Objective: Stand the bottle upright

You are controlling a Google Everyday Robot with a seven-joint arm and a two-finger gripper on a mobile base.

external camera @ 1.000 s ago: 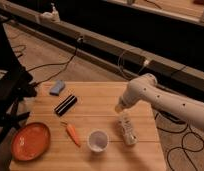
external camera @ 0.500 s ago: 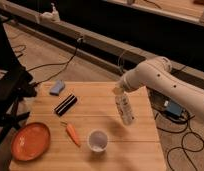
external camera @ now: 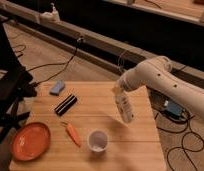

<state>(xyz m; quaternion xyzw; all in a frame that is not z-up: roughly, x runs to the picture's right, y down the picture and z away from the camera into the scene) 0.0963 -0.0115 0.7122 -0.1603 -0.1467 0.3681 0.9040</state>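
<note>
Holding: the gripper [external camera: 119,90], at the end of the white arm [external camera: 162,77], is above the right half of the wooden table [external camera: 140,147]. I judge it is closed on the upper end of the bottle [external camera: 125,107], because a bottle leaning like this could not stay so alone.
Bottle place: directly under the gripper, over the right part of the table and well inside its edges.
Long axis: steep and not far from vertical. The upper end is at the gripper and the lower end points down and a little to the right.
Base: it hangs well clear of the wood.
Neighbours: the white cup [external camera: 97,140] is near, to the lower left, but apart from the bottle. The carrot [external camera: 72,133], the black bar [external camera: 65,104] and the orange plate [external camera: 30,141] are further left.
Next move, as I judge: bring the lower end under the gripper until the axis is vertical, set the base flat, then release.
Risk: a slim bottle on a narrow base may tip if it is released while leaning.
</note>
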